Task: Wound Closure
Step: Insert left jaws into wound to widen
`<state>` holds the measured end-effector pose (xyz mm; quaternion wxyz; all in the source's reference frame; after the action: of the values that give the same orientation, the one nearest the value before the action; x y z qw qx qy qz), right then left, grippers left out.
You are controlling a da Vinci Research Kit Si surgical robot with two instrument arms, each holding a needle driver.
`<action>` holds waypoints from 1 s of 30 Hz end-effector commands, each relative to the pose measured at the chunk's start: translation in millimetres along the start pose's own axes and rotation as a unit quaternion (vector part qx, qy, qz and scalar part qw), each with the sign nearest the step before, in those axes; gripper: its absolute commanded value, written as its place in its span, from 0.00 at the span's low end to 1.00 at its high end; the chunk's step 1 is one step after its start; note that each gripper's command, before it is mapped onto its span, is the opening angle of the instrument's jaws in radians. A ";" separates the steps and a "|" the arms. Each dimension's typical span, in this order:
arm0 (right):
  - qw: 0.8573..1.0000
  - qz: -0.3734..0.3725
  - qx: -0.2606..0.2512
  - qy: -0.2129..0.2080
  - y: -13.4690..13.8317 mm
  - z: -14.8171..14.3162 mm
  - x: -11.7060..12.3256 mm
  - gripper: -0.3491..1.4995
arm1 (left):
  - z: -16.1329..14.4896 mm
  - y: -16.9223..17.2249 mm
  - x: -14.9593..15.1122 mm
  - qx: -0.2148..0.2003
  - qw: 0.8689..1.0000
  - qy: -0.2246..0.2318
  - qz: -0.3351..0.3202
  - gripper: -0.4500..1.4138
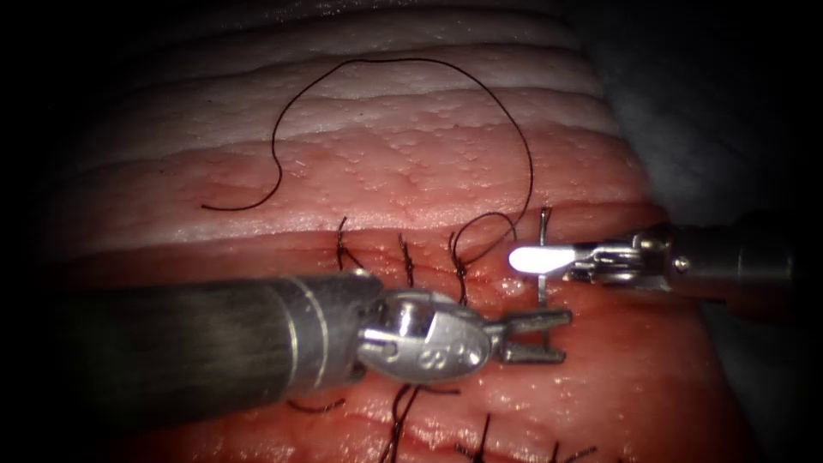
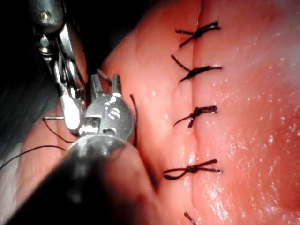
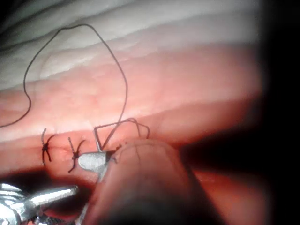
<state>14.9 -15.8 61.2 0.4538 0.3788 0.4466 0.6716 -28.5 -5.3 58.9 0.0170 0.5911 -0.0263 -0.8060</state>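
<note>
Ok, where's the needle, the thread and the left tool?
needle (image 1: 543, 255), endoscope view, its body beside the right tool's tip.
thread (image 1: 394, 60), endoscope view, top of the loop.
left tool (image 1: 561, 335), endoscope view, between its open tips.

tissue (image 1: 429, 171) | on it: loose thread (image 1: 386, 69) loop; knotted stitches (image 1: 407, 257) along cut

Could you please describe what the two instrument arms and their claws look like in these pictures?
The left arm is a dark, matte cylindrical shaft ending in a silver collar and a rounded, polished metal wrist with stamped markings. Its left claw is two short, slim, dark metal jaws. The right arm is likewise a dark shaft with a metal wrist and a rivet; its right claw is narrow, rounded and brightly shining.
</note>
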 end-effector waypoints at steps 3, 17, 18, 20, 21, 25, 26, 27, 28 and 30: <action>0.998 -0.049 0.021 0.033 1.2 -0.1 1.2 0.00 | 0.3 0.1 0.0 -0.002 0.999 0.002 -0.039 0.82; 0.972 -0.220 0.057 0.068 2.3 -1.7 1.9 0.00 | -1.5 -0.7 -2.9 -0.044 0.984 -0.040 -0.165 0.02; 0.970 -0.225 0.060 0.067 2.2 -1.9 1.8 0.00 | -1.4 -0.9 -3.4 -0.050 0.982 -0.046 -0.176 0.00; 0.966 -0.243 0.062 0.065 2.1 -2.1 1.7 0.00 | -1.0 -1.4 -4.7 -0.065 0.976 -0.064 -0.196 0.00; 0.961 -0.260 0.067 0.062 2.0 -2.3 1.6 0.00 | -0.9 -1.5 -5.3 -0.072 0.974 -0.073 -0.203 0.00; 0.949 -0.292 0.106 0.051 1.9 -3.0 1.7 0.00 | 0.1 -2.4 -8.0 -0.089 0.968 -0.098 -0.215 0.00; 0.946 -0.296 0.114 0.059 1.9 -3.1 1.7 0.00 | 0.4 -2.5 -8.5 -0.092 0.967 -0.103 -0.214 0.00; 0.943 -0.303 0.120 0.068 1.9 -3.3 1.8 0.00 | 0.7 -2.6 -9.3 -0.097 0.965 -0.112 -0.215 0.00; 0.939 -0.314 0.123 0.074 1.8 -3.3 1.9 0.00 | 1.0 -2.6 -9.8 -0.101 0.964 -0.119 -0.216 0.00; 0.936 -0.321 0.125 0.078 1.7 -3.4 2.0 0.00 | 1.7 -2.6 -10.9 -0.112 0.960 -0.136 -0.219 0.00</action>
<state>9.9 -14.9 61.3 0.5583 0.2063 0.6630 0.4540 -26.6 -2.2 70.3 -0.0940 0.4442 0.2017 -0.8678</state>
